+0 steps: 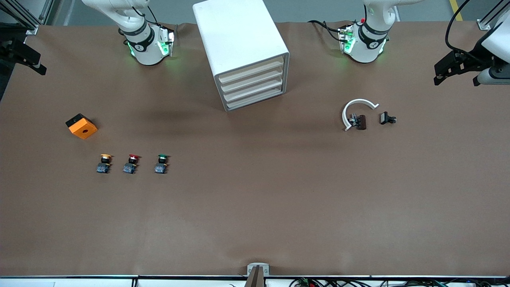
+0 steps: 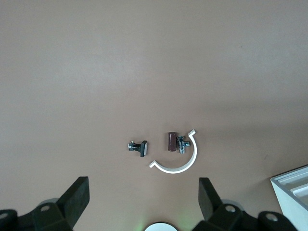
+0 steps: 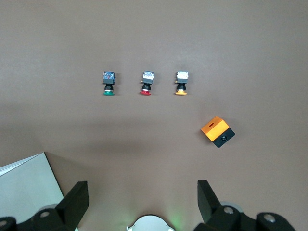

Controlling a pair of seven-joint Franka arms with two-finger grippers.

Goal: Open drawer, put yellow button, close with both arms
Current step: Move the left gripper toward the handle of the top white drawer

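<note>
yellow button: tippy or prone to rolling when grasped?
Probably tippy: the yellow button looks tall for its small block base. Its round cap could let it roll in an arc if knocked over. It looks rigid and light, so a grip on the square base seems safest. Both the left hand and right hand are open, away from it.

I am not finding any text, label, brand or number that I can read. On the dark band (image 1: 142,43) of my right arm I am seeing only a small white round sign, and the same sign on the band (image 1: 373,40) of my left arm; both are too small to make out.
</note>
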